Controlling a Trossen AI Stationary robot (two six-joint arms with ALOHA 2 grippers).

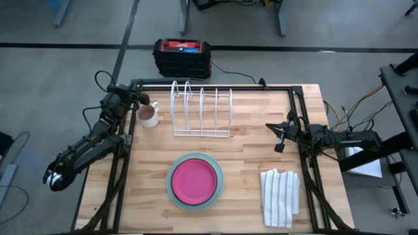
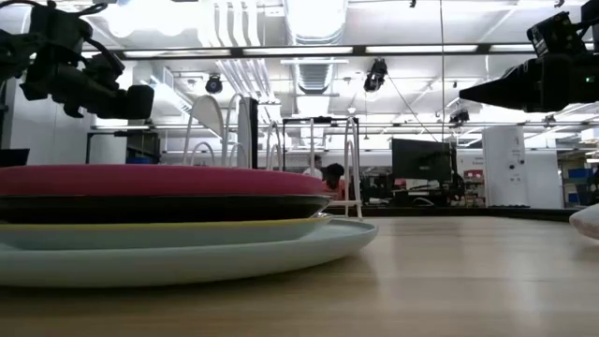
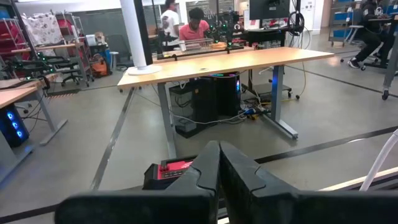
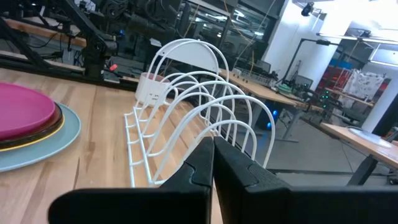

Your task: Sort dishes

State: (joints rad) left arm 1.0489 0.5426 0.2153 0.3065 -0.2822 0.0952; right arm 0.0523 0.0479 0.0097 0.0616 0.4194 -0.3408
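Observation:
The plates lie in one stack near the table's front middle: the magenta-pink plate [image 1: 194,181] on top, the orange-brown one [image 2: 187,206] under it, then the yellow one [image 2: 168,231], all resting on the pale teal-blue plate [image 1: 172,189]. My left gripper [image 1: 142,99] is shut and empty at the table's far left corner, above the mug. My right gripper [image 1: 279,140] is shut and empty at the right edge, pointing toward the rack.
A white wire dish rack [image 1: 201,109] stands at the back middle. A small white mug [image 1: 149,116] sits left of it. A white striped folded cloth [image 1: 280,196] lies at the front right. A black and red box [image 1: 182,56] sits on the floor behind the table.

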